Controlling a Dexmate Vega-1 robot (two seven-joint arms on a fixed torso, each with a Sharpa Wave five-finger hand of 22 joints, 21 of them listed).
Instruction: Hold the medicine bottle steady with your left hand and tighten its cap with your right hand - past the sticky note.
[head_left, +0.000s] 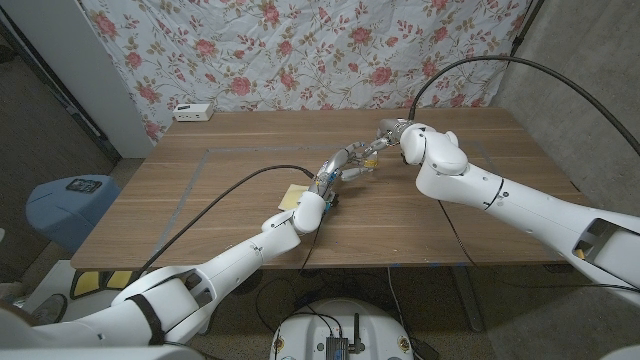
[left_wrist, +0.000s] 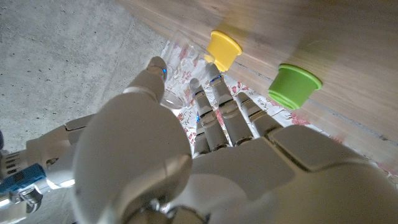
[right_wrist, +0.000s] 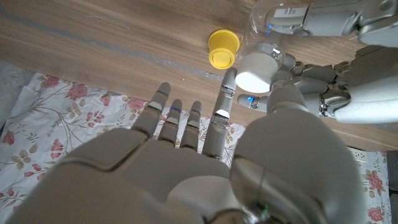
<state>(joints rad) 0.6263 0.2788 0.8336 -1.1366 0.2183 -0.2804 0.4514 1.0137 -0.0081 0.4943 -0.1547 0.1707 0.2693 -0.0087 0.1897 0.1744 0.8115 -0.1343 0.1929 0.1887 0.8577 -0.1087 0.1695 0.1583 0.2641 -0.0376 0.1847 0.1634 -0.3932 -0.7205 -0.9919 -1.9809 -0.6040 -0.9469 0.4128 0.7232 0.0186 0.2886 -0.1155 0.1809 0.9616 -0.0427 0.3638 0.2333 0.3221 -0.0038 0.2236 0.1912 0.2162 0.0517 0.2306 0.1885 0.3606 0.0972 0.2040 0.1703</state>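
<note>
A clear medicine bottle (left_wrist: 176, 62) lies in my left hand (head_left: 335, 172), whose fingers (left_wrist: 214, 109) wrap around it above the middle of the table. Its white cap (right_wrist: 255, 71) points toward my right hand (head_left: 392, 138). In the right wrist view my right hand (right_wrist: 205, 155) has its thumb and one finger against opposite sides of the cap, the other fingers spread. My left hand (right_wrist: 336, 93) grips the bottle body (right_wrist: 273, 15) just behind the cap. A yellow sticky note (head_left: 295, 195) lies on the table beside my left wrist.
A small yellow cup (left_wrist: 222, 48) and a green cup (left_wrist: 294, 85) stand on the wood beyond the hands; the yellow cup (right_wrist: 223, 48) is close to the cap. A white device (head_left: 192, 112) sits at the table's far left edge. Floral cloth hangs behind.
</note>
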